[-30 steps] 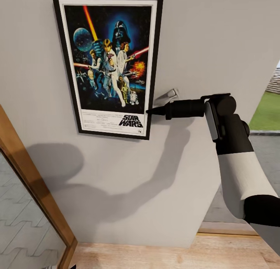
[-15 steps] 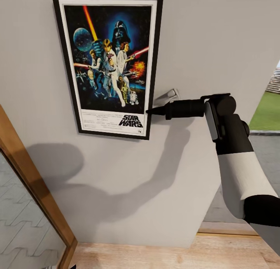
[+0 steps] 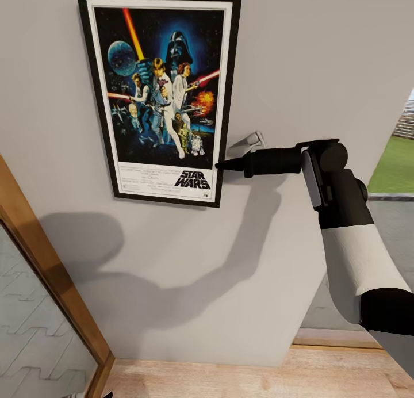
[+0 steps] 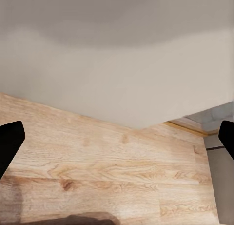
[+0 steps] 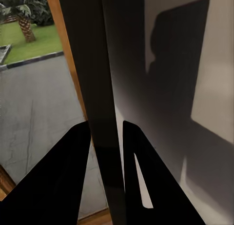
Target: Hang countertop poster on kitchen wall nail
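The poster (image 3: 161, 93) is up against the grey wall (image 3: 299, 58), upright with a slight lean, its black frame and white border around the colourful figures and the black "STAR WARS" title near the bottom. The right gripper (image 3: 221, 165) reaches in from the side and pinches the frame's lower right edge. From the right wrist camera, the frame edge (image 5: 97, 88) runs as a dark strip straight between the two black fingers (image 5: 63, 181), which close on it from either side. Just above the gripper a small pale fitting (image 3: 250, 139) juts from the wall. The arm's shadow (image 3: 190, 294) spreads across the wall below the poster. A wooden door frame (image 3: 52, 277) slants along the lower left, with light wood floor (image 3: 259, 375) beneath. Down low, the left gripper (image 4: 117, 142) hangs over that floor, its two dark fingertips (image 4: 9, 144) spread wide apart with nothing between them.
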